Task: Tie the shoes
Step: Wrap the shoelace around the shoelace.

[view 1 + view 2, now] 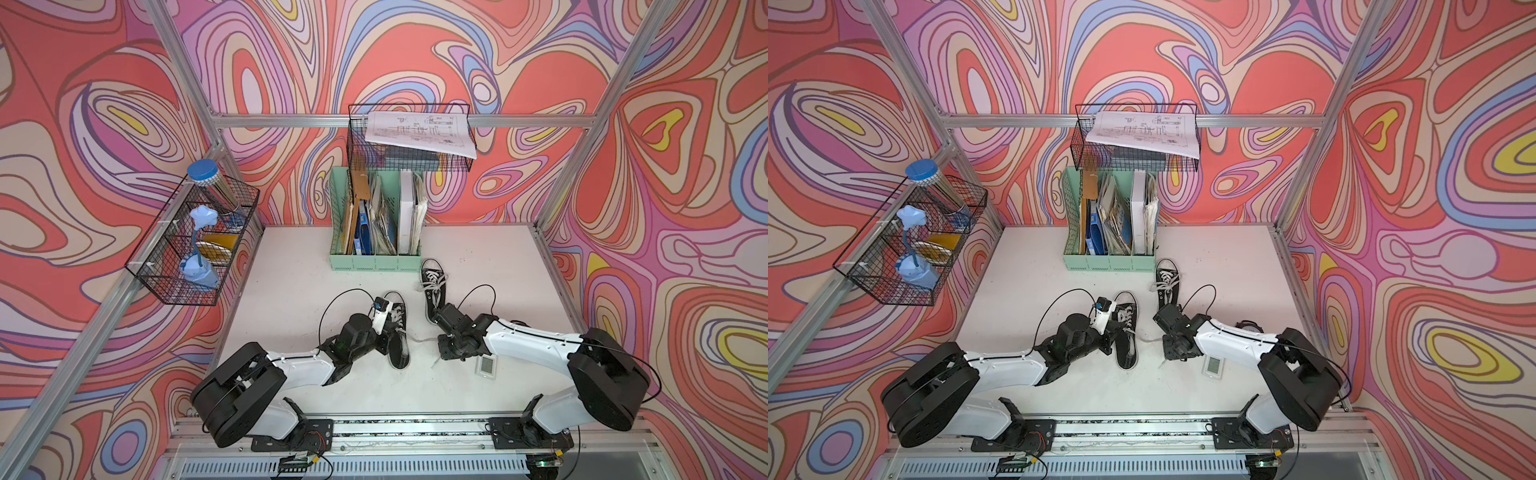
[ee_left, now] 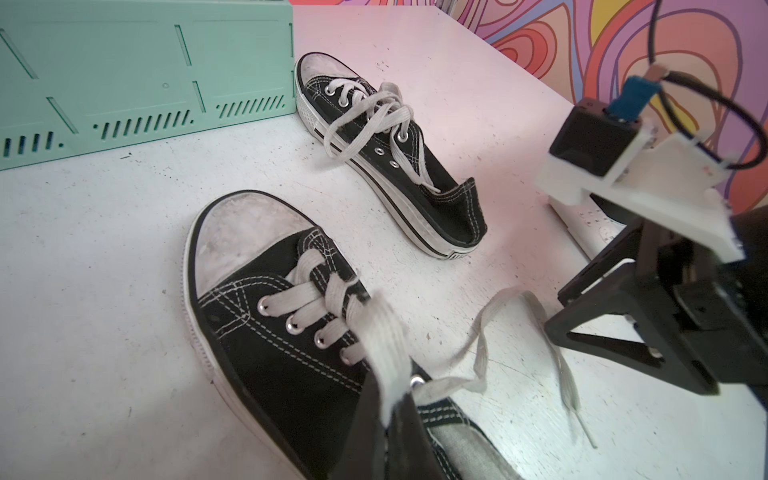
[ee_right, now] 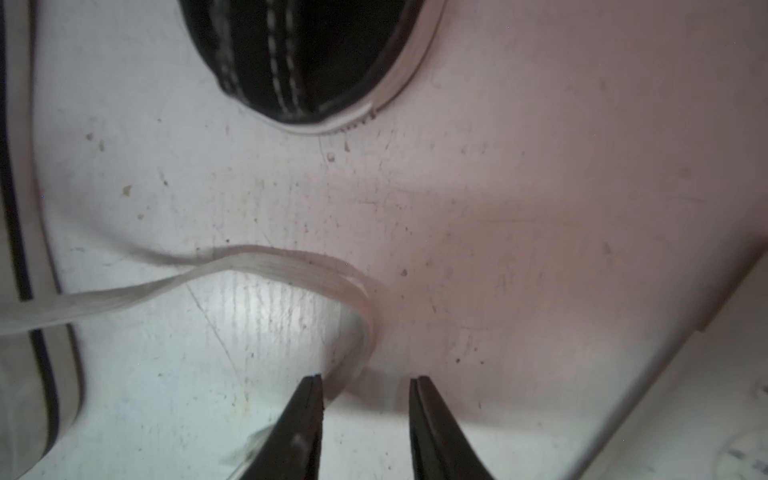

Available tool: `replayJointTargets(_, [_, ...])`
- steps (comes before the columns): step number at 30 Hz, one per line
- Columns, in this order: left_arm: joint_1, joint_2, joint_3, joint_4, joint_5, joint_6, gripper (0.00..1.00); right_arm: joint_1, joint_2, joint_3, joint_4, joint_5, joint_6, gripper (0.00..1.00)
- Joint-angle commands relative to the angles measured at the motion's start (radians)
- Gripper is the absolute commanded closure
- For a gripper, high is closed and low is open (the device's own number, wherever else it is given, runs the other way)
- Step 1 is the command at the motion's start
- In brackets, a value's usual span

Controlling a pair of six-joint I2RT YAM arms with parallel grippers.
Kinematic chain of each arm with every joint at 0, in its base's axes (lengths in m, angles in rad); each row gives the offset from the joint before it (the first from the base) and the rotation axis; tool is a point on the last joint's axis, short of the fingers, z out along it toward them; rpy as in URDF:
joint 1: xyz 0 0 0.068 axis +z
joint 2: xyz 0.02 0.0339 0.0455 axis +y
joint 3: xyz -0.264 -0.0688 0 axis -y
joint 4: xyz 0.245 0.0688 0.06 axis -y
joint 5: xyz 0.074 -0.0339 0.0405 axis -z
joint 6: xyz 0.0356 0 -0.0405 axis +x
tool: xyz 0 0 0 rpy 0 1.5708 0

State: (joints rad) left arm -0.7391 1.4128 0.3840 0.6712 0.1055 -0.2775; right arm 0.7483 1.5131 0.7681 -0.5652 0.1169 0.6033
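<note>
The shoes are two black canvas sneakers with white laces and scuffed pale toe caps. The near shoe [image 1: 400, 345] [image 2: 266, 299] lies between the arms. The far shoe [image 1: 433, 286] [image 2: 386, 137] lies by the file holder, its laces in loose loops. My left gripper [image 2: 395, 407] is shut on a white lace [image 2: 384, 340] of the near shoe, lifted just above its eyelets. That shoe's other lace end [image 3: 270, 266] trails over the table to my right gripper [image 3: 368, 380]. The right gripper is open just above the table, and the lace passes under one fingertip [image 3: 311, 386].
A mint green file holder [image 1: 374, 262] stands behind the shoes. A small white device with a screen [image 1: 484, 365] lies by the right arm. Wire baskets hang at the left wall [image 1: 191, 249] and the back rail [image 1: 409, 137].
</note>
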Motion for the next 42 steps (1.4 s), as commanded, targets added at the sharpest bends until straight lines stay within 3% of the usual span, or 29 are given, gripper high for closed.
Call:
replayJointTargets(1, [-0.002, -0.021, -0.004, -0.028, 0.01, 0.007, 1.0, 0.004, 0.044, 0.005, 0.067, 0.023, -0.008, 0.67])
replayJointTargets(6, [-0.002, -0.031, -0.002, -0.042, 0.004, 0.014, 1.0, 0.004, 0.103, 0.016, 0.093, 0.041, -0.015, 0.85])
replayJointTargets(10, [-0.002, -0.035, -0.005, -0.043, 0.003, 0.008, 1.0, 0.005, 0.057, 0.016, 0.087, 0.072, -0.028, 1.0])
replayJointTargets(13, [-0.002, -0.034, -0.013, -0.022, 0.007, -0.003, 1.0, 0.005, -0.039, 0.02, 0.099, 0.07, -0.069, 1.0])
replayJointTargets(17, [0.0, -0.025, -0.028, 0.022, 0.009, -0.012, 1.0, 0.006, -0.192, 0.023, 0.205, -0.035, -0.114, 1.0])
replayJointTargets(21, [0.0, -0.025, -0.051, 0.071, 0.004, -0.023, 1.0, 0.004, -0.215, 0.086, 0.3, -0.11, -0.133, 1.0])
replayJointTargets(26, [0.0, -0.015, -0.08, 0.146, 0.005, -0.032, 1.0, -0.015, -0.091, 0.231, 0.356, -0.137, -0.158, 1.0])
replayJointTargets(34, [-0.002, 0.0, -0.133, 0.265, 0.002, 0.006, 1.0, -0.052, 0.217, 0.518, 0.357, -0.326, -0.153, 1.0])
replayJointTargets(42, [-0.002, 0.07, -0.178, 0.428, 0.012, 0.04, 1.0, -0.053, 0.466, 0.673, 0.323, -0.534, -0.104, 1.0])
